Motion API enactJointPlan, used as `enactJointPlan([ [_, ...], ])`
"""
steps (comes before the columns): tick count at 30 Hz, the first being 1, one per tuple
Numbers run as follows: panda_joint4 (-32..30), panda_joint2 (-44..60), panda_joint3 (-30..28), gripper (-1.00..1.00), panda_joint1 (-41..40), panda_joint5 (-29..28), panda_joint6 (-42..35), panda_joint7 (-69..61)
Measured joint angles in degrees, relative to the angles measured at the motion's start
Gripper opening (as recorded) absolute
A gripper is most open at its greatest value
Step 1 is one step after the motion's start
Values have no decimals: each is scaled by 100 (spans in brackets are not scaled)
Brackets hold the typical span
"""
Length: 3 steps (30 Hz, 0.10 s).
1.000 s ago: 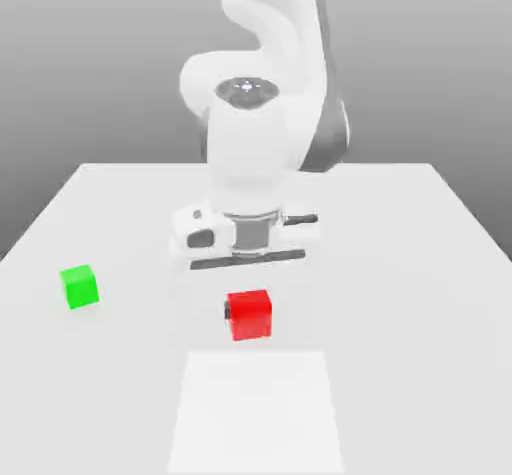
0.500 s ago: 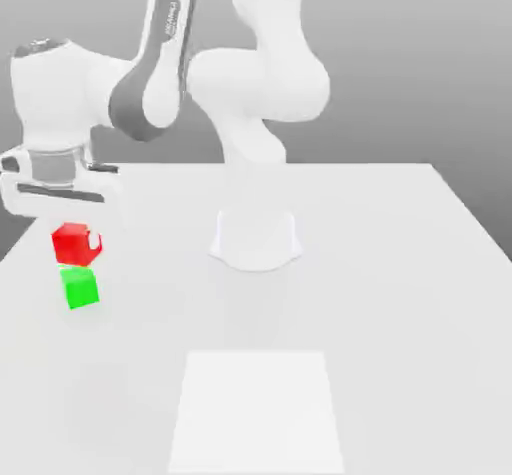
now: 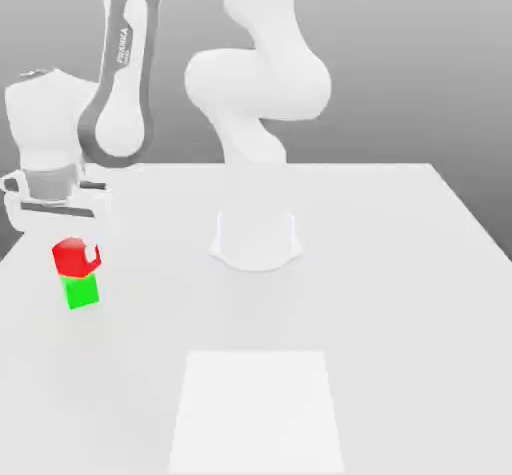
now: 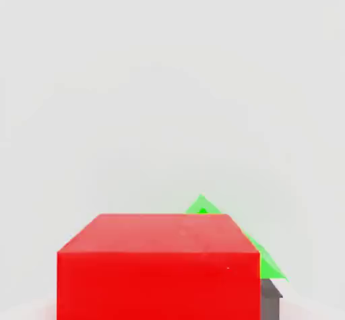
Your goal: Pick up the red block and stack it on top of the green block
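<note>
outwardly, in the exterior view, the gripper (image 3: 76, 255) is pinching the red block (image 3: 72, 256) at the table's (image 3: 400, 263) nine o'clock edge, the block sitting directly on the green block (image 3: 82, 291). then, in the hand view, the red block (image 4: 158, 265) is covering most of the green block (image 4: 264, 261).

Loads of open worktop (image 3: 400, 293) toward the exterior view's right and front, nothing standing there, just a flat paler patch (image 3: 256, 408) that blocks nothing. Only real lump mid-worktop: the arm's base (image 3: 256, 238), with the arm rising above it. Tight corner at the exterior view's left edge: red block (image 3: 74, 255) right on top of green block (image 3: 82, 291), touching, hand (image 3: 74, 253) clamped around the red one, so no way in from above there.
</note>
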Motion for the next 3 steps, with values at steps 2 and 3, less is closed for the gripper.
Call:
enactJointPlan([
  [2, -10, 192, 68, -100, -8, 218, 201, -153],
  [3, -19, 282, 88, -100, -34, 285, 310, -197],
])
